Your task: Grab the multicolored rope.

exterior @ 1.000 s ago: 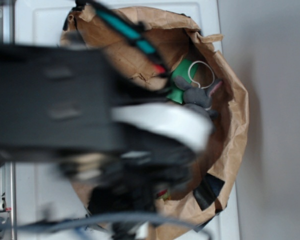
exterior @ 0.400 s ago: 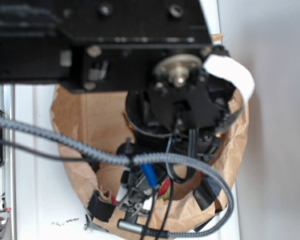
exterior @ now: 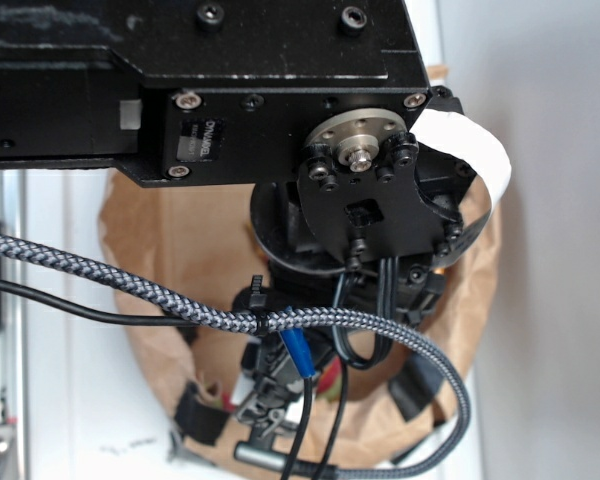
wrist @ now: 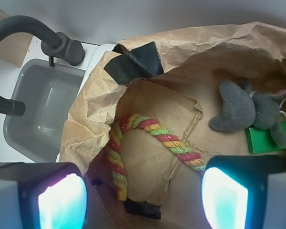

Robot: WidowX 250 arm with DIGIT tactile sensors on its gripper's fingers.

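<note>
The multicolored rope (wrist: 152,131), twisted from red, yellow and pale green strands, lies bent in an arch on the floor of a brown paper bag (wrist: 190,71). Its yellow-tipped end points down at the lower left, and its other end runs under my right finger. My gripper (wrist: 143,200) hovers above the rope, open, with glowing pads (wrist: 62,202) on either side and nothing between them. In the exterior view the arm fills the frame and only a sliver of the rope (exterior: 328,384) shows.
A grey plush toy (wrist: 248,110) lies on a green block (wrist: 269,139) at the bag's right. Black tape patches (wrist: 133,62) mark the bag. A grey sink (wrist: 43,109) with a dark faucet (wrist: 19,28) sits left. The grey-and-black braided cable (exterior: 130,285) crosses the exterior view.
The arm swung over the bag and settled; between the last two frames it barely moved. Its body now hides the plush toy and green block in the exterior view.
</note>
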